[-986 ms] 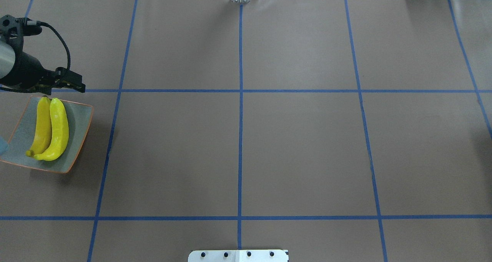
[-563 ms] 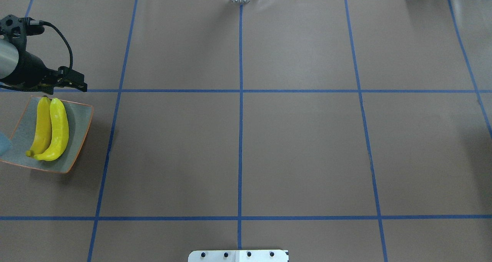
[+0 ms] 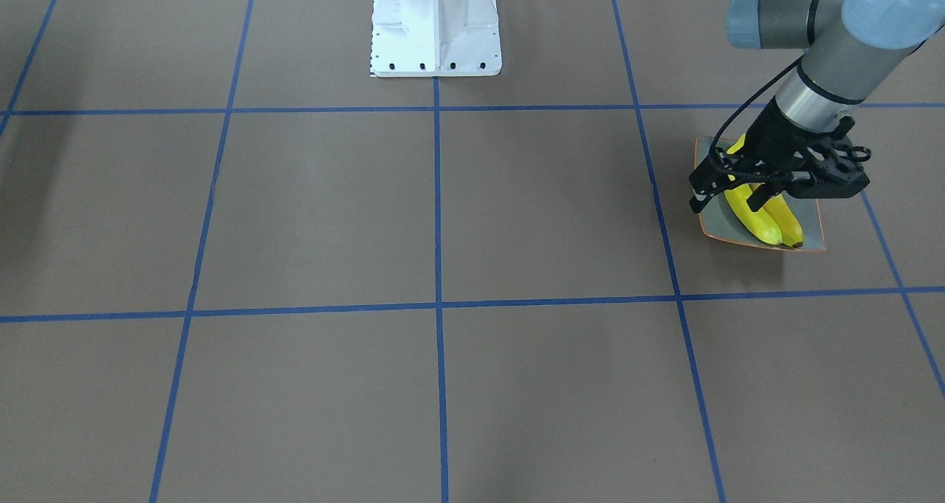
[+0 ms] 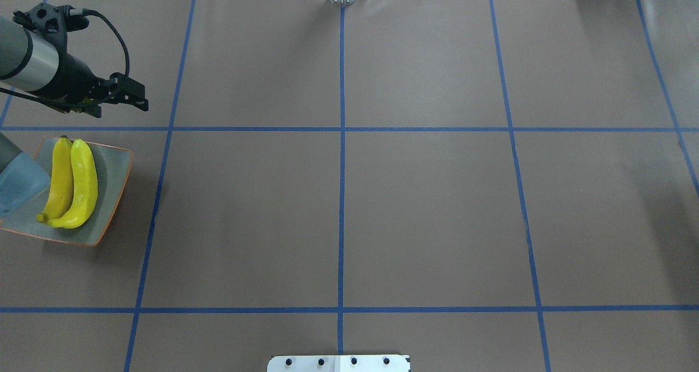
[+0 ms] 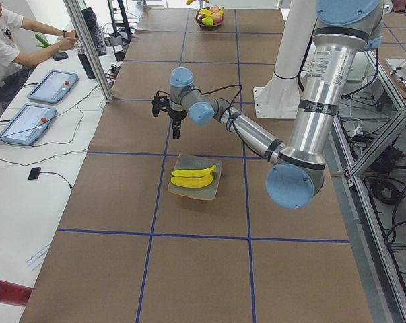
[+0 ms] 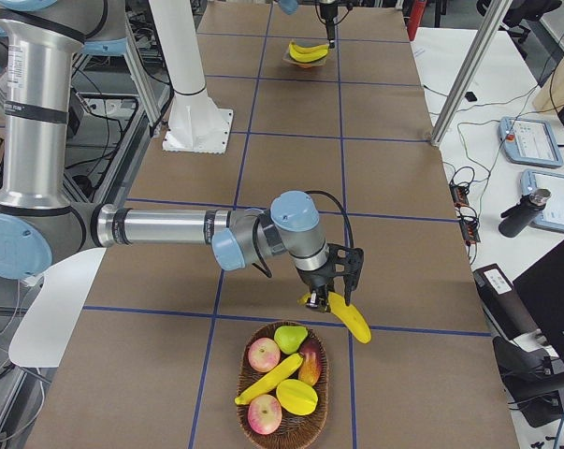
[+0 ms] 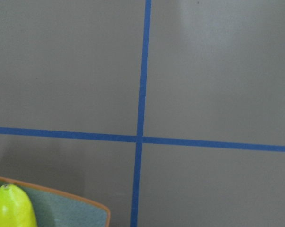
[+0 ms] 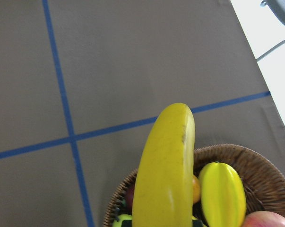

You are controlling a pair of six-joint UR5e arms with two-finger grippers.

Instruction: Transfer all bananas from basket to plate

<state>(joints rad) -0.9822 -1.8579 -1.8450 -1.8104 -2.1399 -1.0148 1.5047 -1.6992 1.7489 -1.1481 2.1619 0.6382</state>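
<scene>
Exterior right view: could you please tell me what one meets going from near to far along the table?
fruit basket → banana at the right gripper → white robot base → plate carrying two bananas

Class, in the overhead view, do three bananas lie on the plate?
No, only two bananas lie side by side on the plate.

I work in a robotics lab: my brown table, taped into a blue grid, faces a white bench at twelve o'clock with tablets and a seated person.
</scene>
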